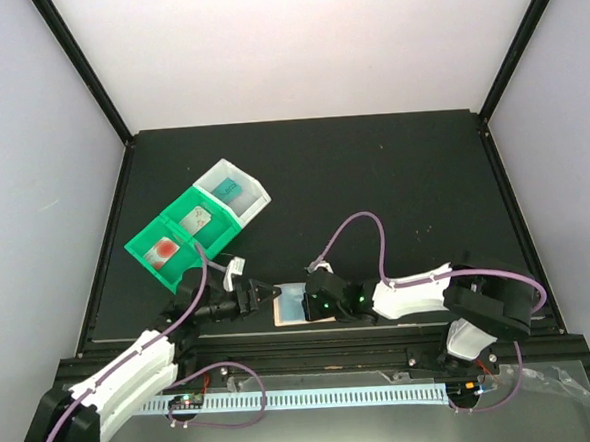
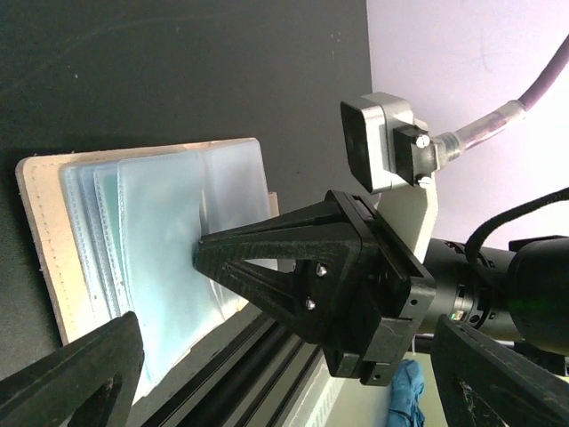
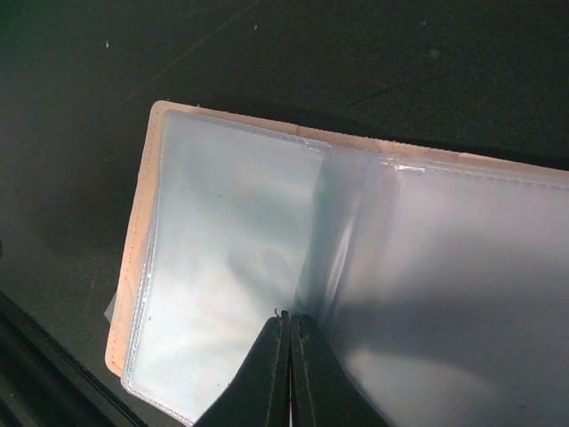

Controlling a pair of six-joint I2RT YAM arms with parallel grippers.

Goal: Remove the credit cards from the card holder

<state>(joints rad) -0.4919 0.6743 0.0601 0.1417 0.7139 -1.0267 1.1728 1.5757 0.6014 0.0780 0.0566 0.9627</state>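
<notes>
The card holder [image 1: 292,306], peach-tan rimmed with pale blue clear sleeves, lies open at the table's near edge; it also shows in the left wrist view [image 2: 151,231] and the right wrist view [image 3: 231,240]. I see no card in its sleeves. My right gripper [image 3: 289,322] is shut, its tips pressed on a sleeve near the fold; it shows from above [image 1: 308,302]. My left gripper [image 1: 267,292] is open and empty just left of the holder, its jaws spread wide [image 2: 289,325]. A red-blotch card [image 1: 164,251], a pale card [image 1: 197,218] and a teal card [image 1: 230,189] lie in the bins.
Green bins [image 1: 178,268] and a white bin [image 1: 258,195] stand joined at the back left. The black front rail [image 1: 312,335] runs just below the holder. Black posts and pale walls close in the table.
</notes>
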